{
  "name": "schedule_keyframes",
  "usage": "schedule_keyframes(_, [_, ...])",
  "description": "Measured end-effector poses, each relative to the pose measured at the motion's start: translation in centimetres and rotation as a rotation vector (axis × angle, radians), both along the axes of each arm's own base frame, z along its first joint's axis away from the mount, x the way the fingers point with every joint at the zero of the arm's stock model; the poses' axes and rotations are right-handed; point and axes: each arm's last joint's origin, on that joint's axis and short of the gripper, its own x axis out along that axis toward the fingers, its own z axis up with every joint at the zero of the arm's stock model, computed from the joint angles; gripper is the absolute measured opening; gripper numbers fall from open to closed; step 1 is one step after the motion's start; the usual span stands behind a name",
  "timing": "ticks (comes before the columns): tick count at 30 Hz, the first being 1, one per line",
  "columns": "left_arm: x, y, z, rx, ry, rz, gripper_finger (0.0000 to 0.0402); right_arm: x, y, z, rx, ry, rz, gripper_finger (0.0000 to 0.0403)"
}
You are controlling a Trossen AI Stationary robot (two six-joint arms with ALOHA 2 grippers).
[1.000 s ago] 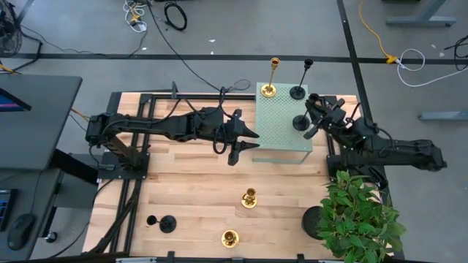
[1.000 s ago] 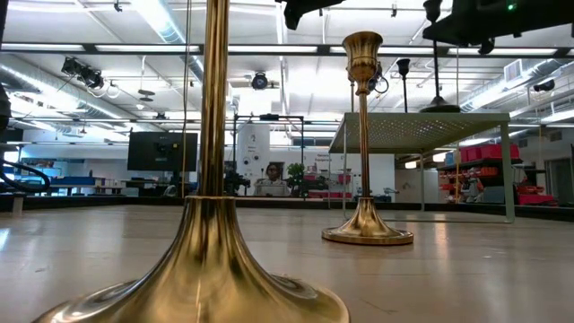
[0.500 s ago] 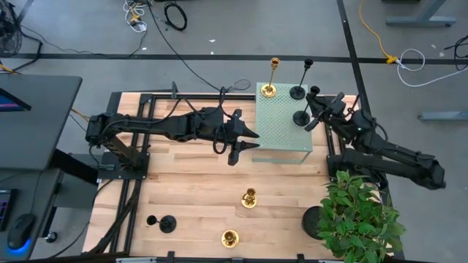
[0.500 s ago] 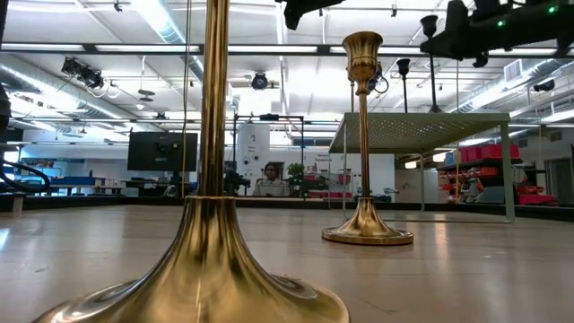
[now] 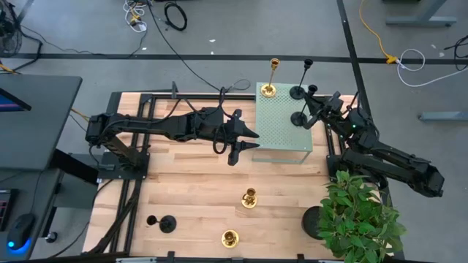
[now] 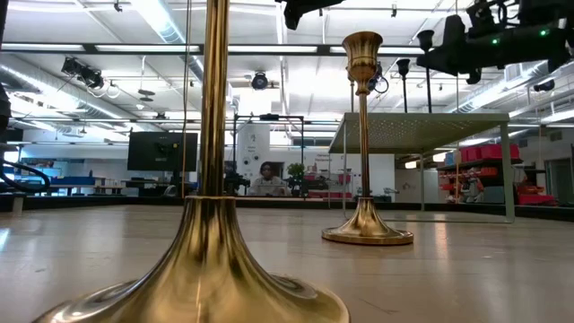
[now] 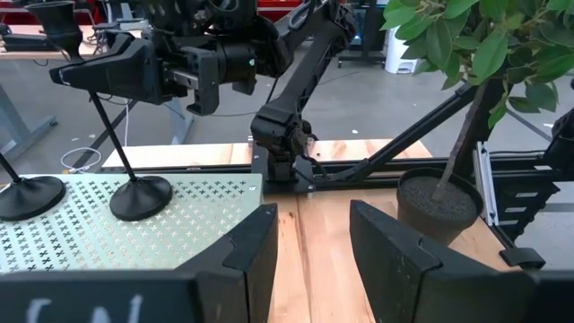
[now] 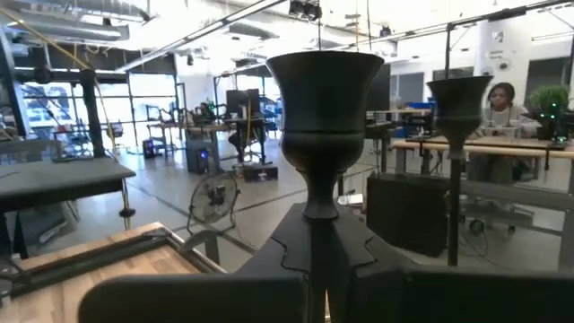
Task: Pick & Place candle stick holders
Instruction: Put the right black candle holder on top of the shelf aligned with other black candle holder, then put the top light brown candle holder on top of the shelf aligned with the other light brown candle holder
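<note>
Six candle stick holders stand upright. On the pale green perforated stand (image 5: 281,139) at upper centre: one tall gold (image 5: 271,79), one tall black (image 5: 300,82), and another black (image 5: 300,117) with its stem clamped in the right pincer (image 5: 313,111). Lower on the desk (image 5: 190,190): two tall gold (image 5: 249,198) (image 5: 230,237), one tall black (image 5: 165,223) at lower left.

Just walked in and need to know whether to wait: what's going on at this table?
The right tool is shut on the stem of a black candlestick whose base is on the green perforated stand. A gold candlestick and another black one already stand at the stand's far edge. The left tool waits open beside the stand, holding nothing. Two gold candlesticks and one black are on the wooden table.
</note>
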Motion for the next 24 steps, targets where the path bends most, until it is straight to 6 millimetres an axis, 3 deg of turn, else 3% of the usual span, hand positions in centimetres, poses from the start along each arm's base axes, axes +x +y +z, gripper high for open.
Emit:
schedule_keyframes(11, [-0.01, -0.01, 0.01, 0.000, 0.000, 0.000, 0.0142, -0.17, -0.26, -0.08, 0.005, 0.007, 0.021, 0.0005])
schedule_keyframes(24, [-0.01, 0.00, 0.01, 0.000, 0.000, 0.000, 0.0142, -0.13, -0.28, -0.31, 0.024, 0.010, 0.024, 0.0118])
